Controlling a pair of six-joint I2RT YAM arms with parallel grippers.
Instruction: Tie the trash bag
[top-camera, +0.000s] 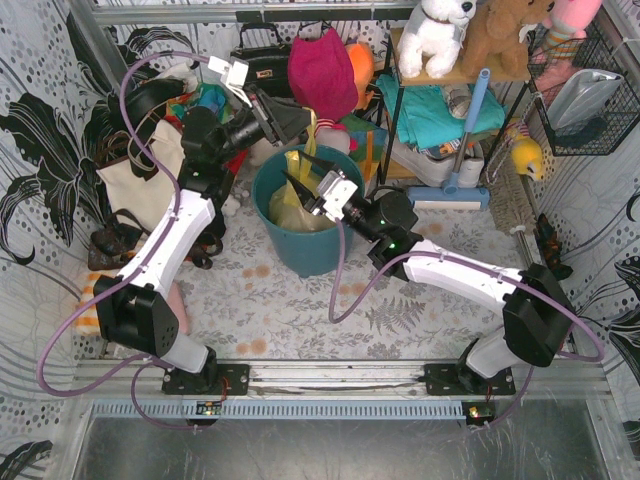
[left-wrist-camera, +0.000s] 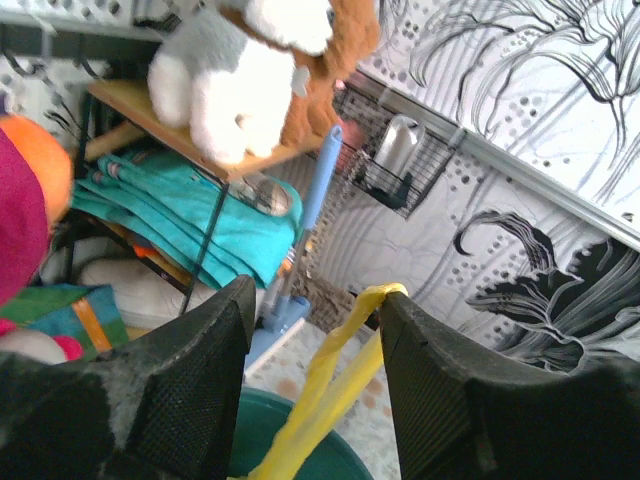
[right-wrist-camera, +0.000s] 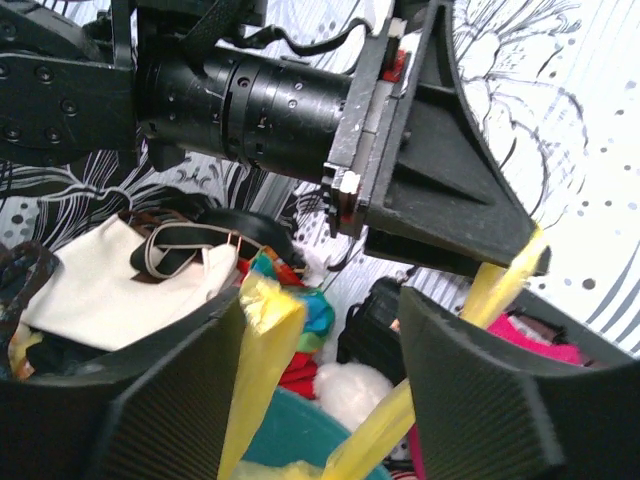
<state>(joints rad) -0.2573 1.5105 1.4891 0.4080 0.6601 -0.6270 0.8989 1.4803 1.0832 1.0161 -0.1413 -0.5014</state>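
The trash bag (top-camera: 288, 205) is yellow-green plastic and sits inside the teal round bin (top-camera: 300, 245). Two thin twisted strands rise from its mouth. My left gripper (top-camera: 300, 122) hovers above the bin's far rim with its jaws wide apart. In the left wrist view one strand (left-wrist-camera: 330, 380) loops over the tip of the right finger (left-wrist-camera: 430, 370) of the left gripper (left-wrist-camera: 315, 295). My right gripper (top-camera: 302, 186) is open just above the bag. In the right wrist view one strand (right-wrist-camera: 255, 370) drapes over the left finger of the right gripper (right-wrist-camera: 325, 300). The other strand (right-wrist-camera: 400, 420) runs up to the left gripper's fingertip.
A cream tote bag (top-camera: 135, 175) with dark straps stands left of the bin. Behind the bin are a black handbag (top-camera: 265, 62), a magenta bag (top-camera: 322, 72) and a shelf with plush toys (top-camera: 440, 35). A blue-handled mop (top-camera: 465, 130) and a wire basket (top-camera: 585, 95) are at the right.
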